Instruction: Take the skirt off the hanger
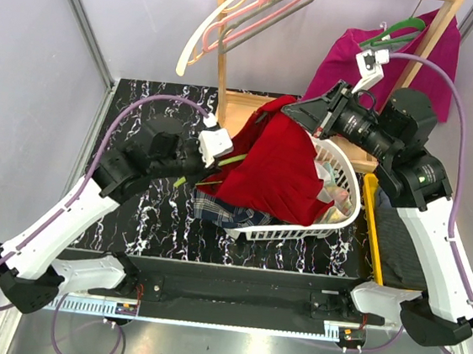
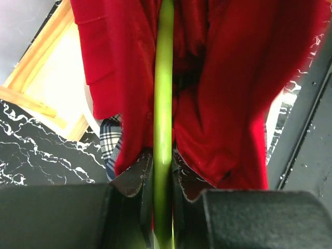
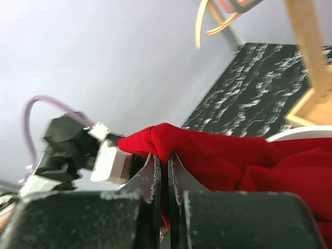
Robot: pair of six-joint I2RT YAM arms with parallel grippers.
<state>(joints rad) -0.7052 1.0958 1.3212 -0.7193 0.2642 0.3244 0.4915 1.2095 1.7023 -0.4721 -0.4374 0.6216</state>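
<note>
A black marbled table (image 1: pixel 141 116) carries a white basket (image 1: pixel 343 167) of clothes, with a wooden rack (image 1: pixel 223 66) behind. From above, the red skirt (image 1: pixel 275 168) lies draped over the basket between both arms. The left gripper (image 1: pixel 224 160) is at its left edge and the right gripper (image 1: pixel 294 113) at its top corner.

In the left wrist view, the fingers clamp a green hanger (image 2: pixel 165 104) that runs up inside the skirt. A plaid cloth (image 2: pixel 110 140) shows beneath.

In the right wrist view, before a grey wall (image 3: pixel 104 62), the jaws are pinched tight on a fold of the skirt.
</note>
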